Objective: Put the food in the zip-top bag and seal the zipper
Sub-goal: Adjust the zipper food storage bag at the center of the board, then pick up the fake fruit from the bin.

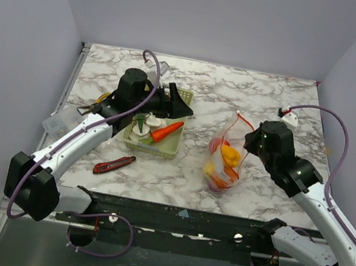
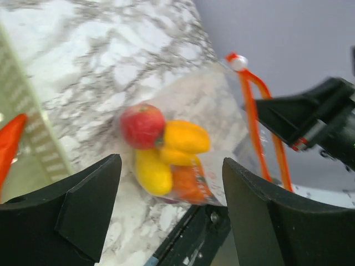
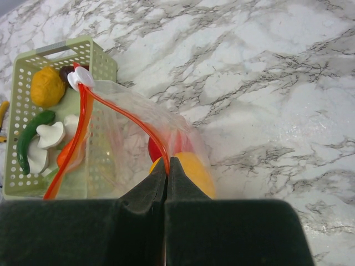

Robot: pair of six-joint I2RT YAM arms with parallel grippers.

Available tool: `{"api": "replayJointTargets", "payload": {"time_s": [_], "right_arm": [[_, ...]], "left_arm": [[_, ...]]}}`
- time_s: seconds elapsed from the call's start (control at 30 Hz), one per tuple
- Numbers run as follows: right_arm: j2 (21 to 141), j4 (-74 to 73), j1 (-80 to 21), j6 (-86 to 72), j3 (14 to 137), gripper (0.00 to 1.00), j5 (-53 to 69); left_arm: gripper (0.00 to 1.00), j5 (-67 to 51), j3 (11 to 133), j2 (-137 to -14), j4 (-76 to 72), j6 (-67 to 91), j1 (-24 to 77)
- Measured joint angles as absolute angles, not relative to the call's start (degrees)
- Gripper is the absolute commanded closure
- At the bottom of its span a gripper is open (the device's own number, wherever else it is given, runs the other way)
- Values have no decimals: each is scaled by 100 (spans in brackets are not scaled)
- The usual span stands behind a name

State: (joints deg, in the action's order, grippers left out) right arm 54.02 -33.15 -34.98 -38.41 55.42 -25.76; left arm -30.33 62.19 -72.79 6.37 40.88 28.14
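Hovering spread wide and empty over the basket [image 1: 169, 151], the left gripper [image 1: 172, 104] should probably straddle the carrot [image 1: 166, 131] across its middle, while further right the zip-top bag [image 1: 227, 133], some food [image 1: 229, 157] already inside, is held up by its zipper [image 3: 82, 122], pinched tight in the right gripper [image 3: 167, 166].

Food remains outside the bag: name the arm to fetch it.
Probably left: the left jaws stand open by the basket with the carrot; the right jaws are shut on the zipper.
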Motion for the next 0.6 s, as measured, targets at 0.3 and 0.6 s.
{"api": "replayJointTargets", "payload": {"time_s": [0.3, 0.6], "right_arm": [[5483, -3312, -3498, -3802, 5544, 100, -2576], [5487, -3315, -3498, -3754, 5568, 100, -2576]], "left_arm": [[23, -1232, 6088, -8097, 1271, 4167, 2241], [26, 102, 8350, -10385, 2661, 3223, 1918]]}}
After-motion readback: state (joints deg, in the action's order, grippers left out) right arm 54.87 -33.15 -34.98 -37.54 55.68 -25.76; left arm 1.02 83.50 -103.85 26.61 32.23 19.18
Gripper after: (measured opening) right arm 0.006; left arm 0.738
